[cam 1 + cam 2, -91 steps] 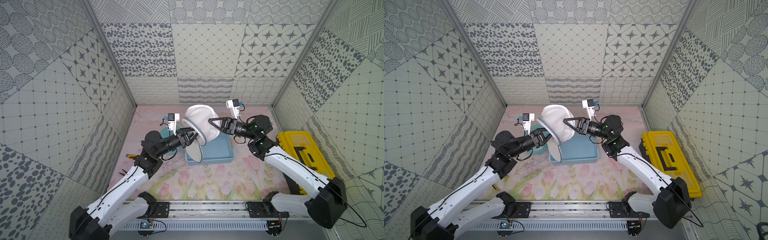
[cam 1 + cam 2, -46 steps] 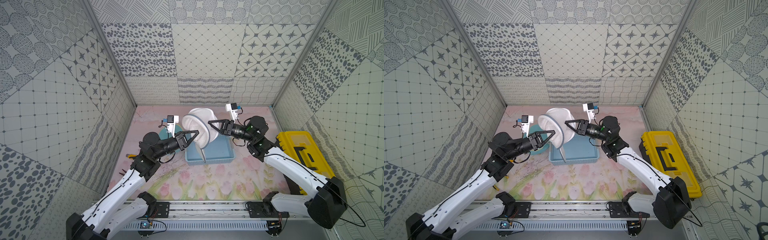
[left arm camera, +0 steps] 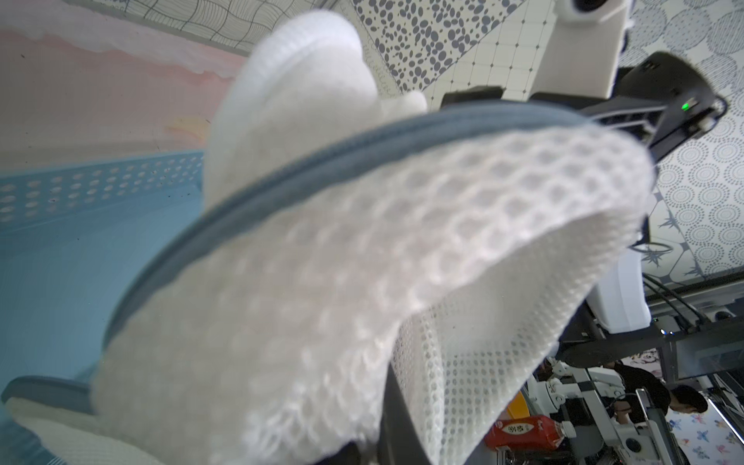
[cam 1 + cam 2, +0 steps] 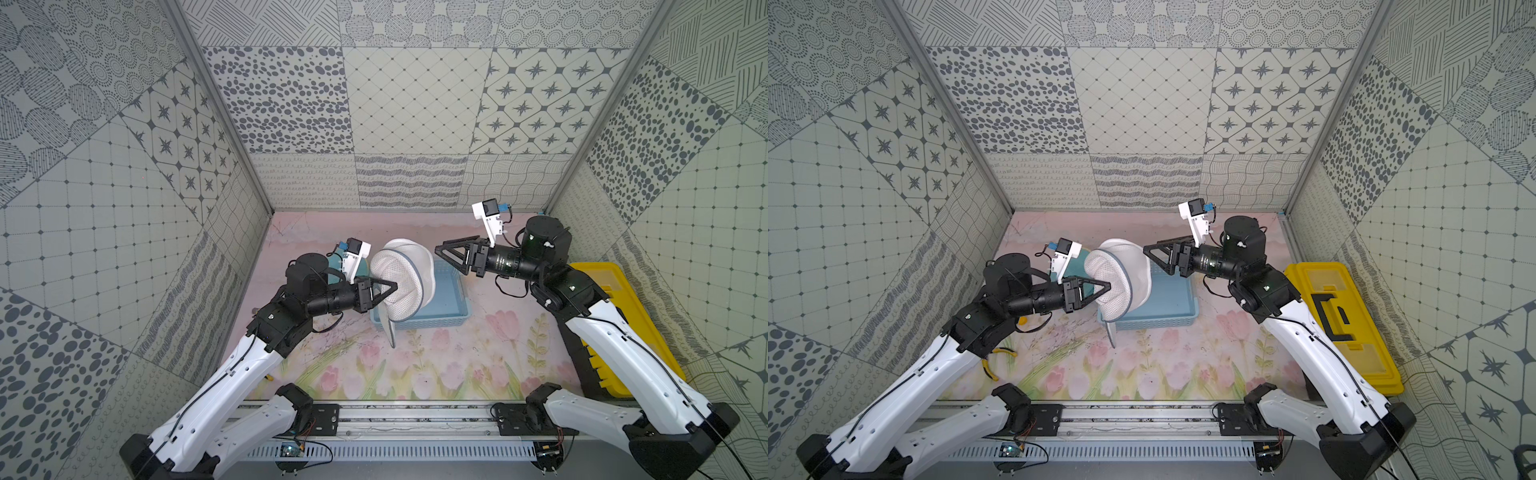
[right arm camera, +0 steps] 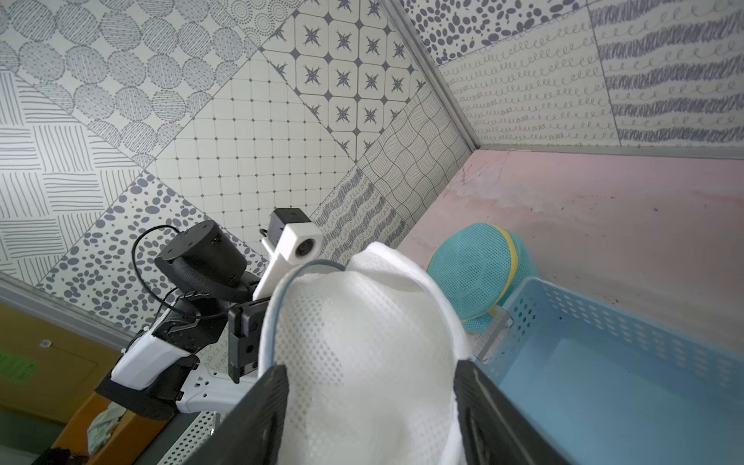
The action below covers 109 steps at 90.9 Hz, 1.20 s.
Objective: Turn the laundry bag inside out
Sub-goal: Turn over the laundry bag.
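Laundry bag (image 4: 405, 276), white mesh, grey-blue trim: pinched in the closed left gripper (image 4: 393, 286), held aloft; right gripper (image 4: 439, 250) just beside it, jaws spread wide (mesh shows between them in its wrist view; contact unclear). Blue basket (image 4: 436, 322): beneath both grippers; bag hangs over one corner. Teal mesh bag (image 5: 471, 269): by the left gripper's wrist, outside the basket. Yellow toolbox (image 4: 1366, 353): lid shut, well apart from the right gripper.

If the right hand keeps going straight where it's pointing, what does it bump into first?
The white mesh laundry bag, which the left hand holds up above the blue basket. The open right hand points straight at it; the gap looks small, but depth is hard to judge.
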{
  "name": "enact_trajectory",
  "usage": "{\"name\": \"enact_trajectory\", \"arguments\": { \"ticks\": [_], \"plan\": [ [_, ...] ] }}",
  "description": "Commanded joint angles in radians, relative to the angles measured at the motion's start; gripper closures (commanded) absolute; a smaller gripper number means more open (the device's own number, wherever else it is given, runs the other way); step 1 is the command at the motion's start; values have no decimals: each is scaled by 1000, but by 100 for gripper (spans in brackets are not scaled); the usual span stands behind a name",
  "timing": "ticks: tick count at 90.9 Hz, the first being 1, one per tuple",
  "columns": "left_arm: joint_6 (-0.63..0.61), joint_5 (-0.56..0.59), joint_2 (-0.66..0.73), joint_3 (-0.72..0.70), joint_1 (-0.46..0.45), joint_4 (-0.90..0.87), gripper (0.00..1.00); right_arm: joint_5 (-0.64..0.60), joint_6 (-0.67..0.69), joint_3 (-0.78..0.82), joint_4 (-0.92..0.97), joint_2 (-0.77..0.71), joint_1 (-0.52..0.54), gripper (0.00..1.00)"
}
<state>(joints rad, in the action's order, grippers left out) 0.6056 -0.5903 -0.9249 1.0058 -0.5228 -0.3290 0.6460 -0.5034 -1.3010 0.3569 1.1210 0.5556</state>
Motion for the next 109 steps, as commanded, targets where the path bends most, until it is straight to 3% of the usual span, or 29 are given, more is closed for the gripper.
{"name": "enact_trajectory", "arguments": {
  "ticks": [1, 21, 35, 60, 82, 109],
  "plan": [
    [-217, -12, -44, 85, -63, -317, 100, -3, 165, -82, 166, 64, 76, 30],
    [-241, 48, -88, 133, -111, -349, 100, -154, 283, -214, 302, 139, 207, 27],
    [-234, 51, -89, 140, -114, -337, 100, -372, 382, -316, 457, 212, 306, 33],
    [-227, 38, -93, 150, -119, -347, 100, -594, 397, -407, 508, 325, 355, 100],
    [-181, 30, -47, 109, -127, -309, 100, -833, 334, -417, 439, 424, 333, 100],
    [-108, 351, 143, 26, -126, -202, 100, -798, 199, -160, 331, 313, 235, 100]
  ]
}}
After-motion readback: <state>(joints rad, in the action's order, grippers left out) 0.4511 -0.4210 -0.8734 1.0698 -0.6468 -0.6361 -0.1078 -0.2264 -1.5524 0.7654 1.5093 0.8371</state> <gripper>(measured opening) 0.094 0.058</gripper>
